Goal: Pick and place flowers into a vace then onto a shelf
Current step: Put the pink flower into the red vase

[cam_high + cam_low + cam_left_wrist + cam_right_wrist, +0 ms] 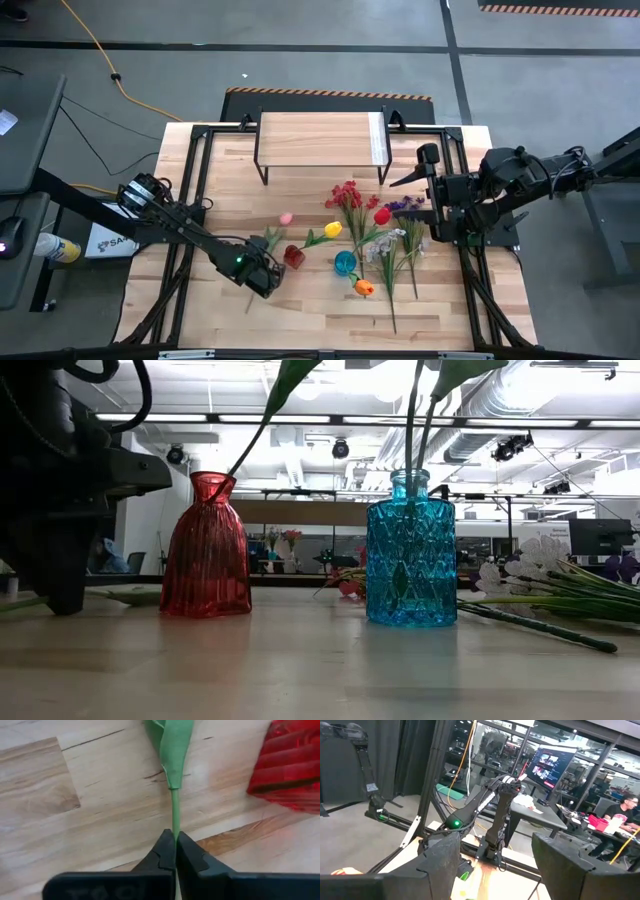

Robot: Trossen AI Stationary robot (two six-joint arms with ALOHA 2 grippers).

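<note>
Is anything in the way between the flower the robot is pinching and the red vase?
Nothing visible. The left gripper is shut on the green stem, and only bare table lies between it and the red vase close beside it.

Red ribbed vase [206, 546] beside blue patterned vase [411, 552], green stems in both, flowers [560, 588] lying right

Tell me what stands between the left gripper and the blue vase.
In the high view, the red vase stands between the left gripper, shut on a green stem, and the blue vase; the rest is bare tabletop.
</note>
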